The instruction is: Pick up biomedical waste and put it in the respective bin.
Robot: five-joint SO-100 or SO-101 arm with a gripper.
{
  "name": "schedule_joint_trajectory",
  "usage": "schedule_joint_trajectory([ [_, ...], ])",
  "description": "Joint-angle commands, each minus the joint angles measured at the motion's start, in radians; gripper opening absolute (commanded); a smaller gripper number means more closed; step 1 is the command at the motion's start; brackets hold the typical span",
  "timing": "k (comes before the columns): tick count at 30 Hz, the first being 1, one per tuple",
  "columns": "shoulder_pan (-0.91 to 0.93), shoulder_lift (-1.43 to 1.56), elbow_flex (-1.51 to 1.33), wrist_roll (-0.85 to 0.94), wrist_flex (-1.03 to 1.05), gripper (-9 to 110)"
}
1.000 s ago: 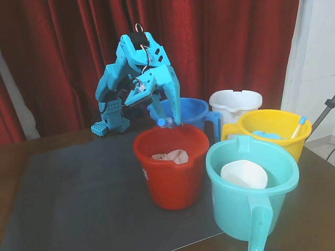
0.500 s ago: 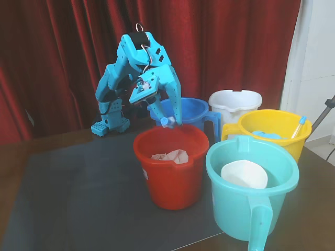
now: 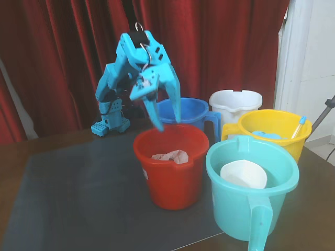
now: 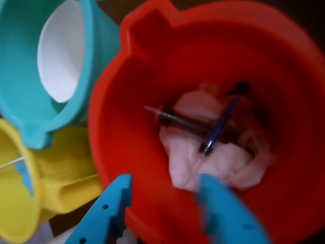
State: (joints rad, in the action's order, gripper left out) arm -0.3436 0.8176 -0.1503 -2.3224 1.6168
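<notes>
The blue gripper hangs above the far rim of the red bucket, its two fingers spread apart with nothing between them. In the wrist view the fingers enter from the bottom edge, at about 7 and 5 o'clock, with the bucket's red wall showing in the gap.

Inside the red bucket, the wrist view shows a blue syringe lying on a crumpled whitish-pink tissue. It runs from about 1 o'clock down toward 7 o'clock and crosses over a second, darker syringe that lies nearly level, pointing toward 9 o'clock. The picture is somewhat blurred, so finer detail cannot be read. From the fixed view only the tissue shows over the rim.

In the fixed view a teal bucket holding something white stands at 4 o'clock of the red one. A yellow bucket stands at 2 o'clock, a white bucket behind it, and a blue bucket at 12 o'clock behind the gripper. All stand on a table before a red curtain
</notes>
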Motion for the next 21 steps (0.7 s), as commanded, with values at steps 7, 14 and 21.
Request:
schedule_joint_trajectory([
  [7,0.069,0.581,-0.391,0.135,0.33,0],
  [14,0.172,1.012,-0.686,0.503,0.33,0],
  [21,0.42,1.258,-0.727,1.264,0.327,0],
])
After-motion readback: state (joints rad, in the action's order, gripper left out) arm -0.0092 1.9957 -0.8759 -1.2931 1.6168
